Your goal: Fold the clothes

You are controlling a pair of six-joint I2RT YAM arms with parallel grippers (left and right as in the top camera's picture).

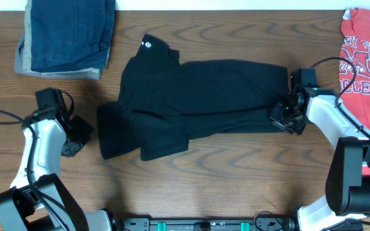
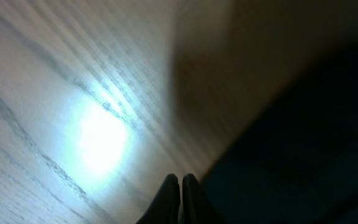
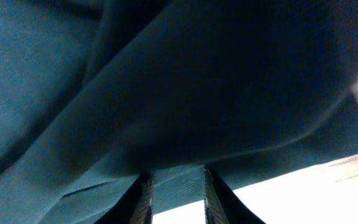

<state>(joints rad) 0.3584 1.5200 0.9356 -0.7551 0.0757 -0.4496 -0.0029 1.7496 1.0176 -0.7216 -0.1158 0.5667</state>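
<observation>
The left gripper (image 1: 79,133) is sitting near the table's (image 1: 223,186) left edge, jaws pressed together on nothing, just beside the black shirt (image 1: 198,96) sprawling across the middle. The right gripper (image 1: 279,115) is straddling the shirt's right hem, jaws apart. No grasp is in hand, and the right jaws are opening.

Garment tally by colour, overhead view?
Black shirt: 1
Red printed T-shirt: 1
Blue denim piece: 1
Grey piece under the denim: 1
Total: 4
</observation>
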